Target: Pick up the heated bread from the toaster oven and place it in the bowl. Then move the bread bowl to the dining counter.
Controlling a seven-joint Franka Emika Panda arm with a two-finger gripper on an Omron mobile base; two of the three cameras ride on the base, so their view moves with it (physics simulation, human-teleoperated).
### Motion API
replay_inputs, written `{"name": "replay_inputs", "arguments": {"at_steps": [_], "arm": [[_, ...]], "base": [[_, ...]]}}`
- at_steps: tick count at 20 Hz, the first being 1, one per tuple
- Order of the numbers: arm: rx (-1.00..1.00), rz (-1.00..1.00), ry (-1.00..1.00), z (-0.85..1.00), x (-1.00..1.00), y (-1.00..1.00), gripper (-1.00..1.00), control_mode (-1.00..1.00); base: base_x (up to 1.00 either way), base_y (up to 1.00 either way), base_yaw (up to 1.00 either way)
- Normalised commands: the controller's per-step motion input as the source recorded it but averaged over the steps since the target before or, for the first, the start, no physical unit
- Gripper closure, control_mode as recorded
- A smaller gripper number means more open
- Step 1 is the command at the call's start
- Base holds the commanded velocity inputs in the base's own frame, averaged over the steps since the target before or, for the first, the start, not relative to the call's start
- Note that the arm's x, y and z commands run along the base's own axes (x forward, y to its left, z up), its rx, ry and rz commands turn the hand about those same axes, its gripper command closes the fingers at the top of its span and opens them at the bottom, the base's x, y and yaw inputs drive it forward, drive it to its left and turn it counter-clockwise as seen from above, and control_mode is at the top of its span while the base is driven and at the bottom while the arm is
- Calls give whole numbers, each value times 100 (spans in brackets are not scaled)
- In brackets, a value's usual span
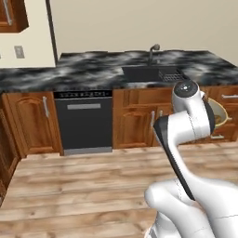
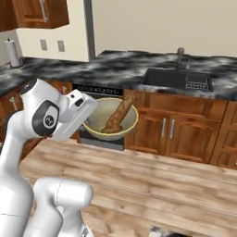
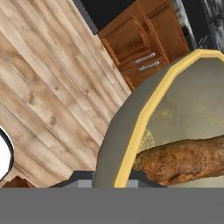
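Observation:
I hold the olive-yellow bowl [image 2: 102,111] in the air above the wooden floor, and my gripper [image 2: 88,122] is shut on its left rim. The brown bread [image 2: 118,115] leans inside the bowl. In the hand view the bowl's tan rim [image 3: 144,118] runs up from my gripper [image 3: 114,178], with the bread [image 3: 183,159] lying just inside it. In the left base view the bowl [image 1: 219,113] peeks out from behind my arm. The dining counter [image 1: 93,69] [image 2: 115,69], with its black-and-grey marbled top, stands ahead of the bowl. The toaster oven is out of view.
A dark sink [image 1: 153,73] [image 2: 178,78] with a faucet [image 1: 152,52] is set into the counter. Below it are reddish wood cabinet doors [image 1: 135,121] and a dark dishwasher front [image 1: 83,121]. A paper towel roll [image 2: 13,53] stands far left.

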Motion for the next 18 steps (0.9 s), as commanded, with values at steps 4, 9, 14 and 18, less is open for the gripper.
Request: {"name": "replay_inputs", "arguments": {"at_steps": [4,9,14,18], "arm": [[0,0,0,0,0,0,100,100],[0,0,0,0,0,0,100,100],[0,0,0,0,0,0,100,100],[0,0,0,0,0,0,100,100]], "base": [[100,-80,-15],[100,-98,-21],[100,-100,-22],[95,-86,-35]]}}
